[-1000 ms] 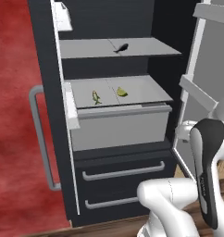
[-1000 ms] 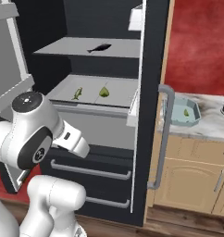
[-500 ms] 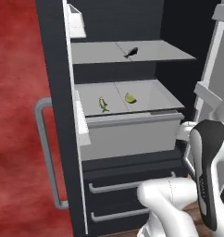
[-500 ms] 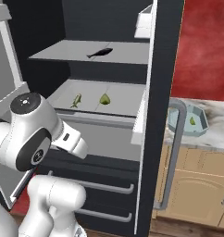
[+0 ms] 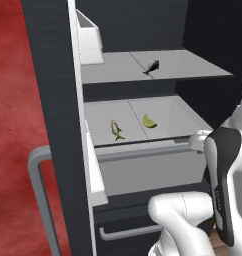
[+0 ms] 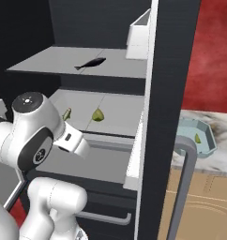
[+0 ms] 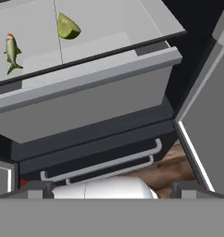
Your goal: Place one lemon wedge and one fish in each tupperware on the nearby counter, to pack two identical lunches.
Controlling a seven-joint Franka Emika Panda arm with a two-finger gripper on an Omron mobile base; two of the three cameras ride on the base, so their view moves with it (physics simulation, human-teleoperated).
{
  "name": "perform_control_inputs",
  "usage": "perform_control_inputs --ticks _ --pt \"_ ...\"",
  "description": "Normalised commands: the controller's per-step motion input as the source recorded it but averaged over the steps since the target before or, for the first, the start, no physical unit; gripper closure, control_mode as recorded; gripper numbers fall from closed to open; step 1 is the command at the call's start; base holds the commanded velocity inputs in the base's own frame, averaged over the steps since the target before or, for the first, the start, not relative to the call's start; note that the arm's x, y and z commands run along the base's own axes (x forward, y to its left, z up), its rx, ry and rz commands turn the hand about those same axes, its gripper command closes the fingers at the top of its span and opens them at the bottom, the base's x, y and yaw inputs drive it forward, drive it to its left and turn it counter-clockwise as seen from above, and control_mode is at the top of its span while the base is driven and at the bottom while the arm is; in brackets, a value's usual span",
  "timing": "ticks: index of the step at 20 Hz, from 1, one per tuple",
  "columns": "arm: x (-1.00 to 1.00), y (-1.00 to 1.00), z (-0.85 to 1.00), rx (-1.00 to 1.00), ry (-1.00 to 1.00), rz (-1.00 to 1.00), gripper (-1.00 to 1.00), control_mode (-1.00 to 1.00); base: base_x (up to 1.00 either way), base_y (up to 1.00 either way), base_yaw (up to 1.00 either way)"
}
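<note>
In the open fridge, a green-grey fish point(image 5: 116, 129) point(image 6: 67, 114) point(image 7: 11, 50) and a lemon wedge point(image 5: 149, 121) point(image 6: 97, 115) point(image 7: 67, 28) lie side by side on the lower shelf. One shelf up lies a dark fish point(image 5: 152, 66) point(image 6: 91, 63). The pale blue octagonal tupperware point(image 6: 208, 137) sits on the marbled counter point(image 6: 224, 135) to the right, with a lemon wedge point(image 6: 198, 138) inside. My gripper point(image 7: 112, 190) is open and holds nothing. It hangs in front of the fridge, below the lower shelf's front edge and short of the fish and wedge.
A grey drawer point(image 7: 86, 102) juts out under the lower shelf, with dark handled drawers point(image 7: 102, 162) beneath. The fridge's dark open door and its grey handle point(image 6: 183, 187) stand between the shelves and the counter. A white door bin point(image 5: 90, 37) hangs at the upper left.
The whole picture has shifted and grown, so the base has driven closer to the fridge. The fish and wedges lie where they were. The gripper is still open.
</note>
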Motion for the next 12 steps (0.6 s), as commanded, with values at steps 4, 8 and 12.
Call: perform_control_inputs --ticks 4,8,12 --pt "0.46 0.00 0.00 0.00 0.04 0.00 -1.00 -1.00 0.50 0.00 0.00" --pt "0.19 0.01 0.28 0.00 -0.01 0.01 -1.00 -1.00 0.00 0.00 0.00" --pt "0.10 0.00 0.71 -0.01 -0.08 0.03 -1.00 -1.00 0.00 0.00 0.00"
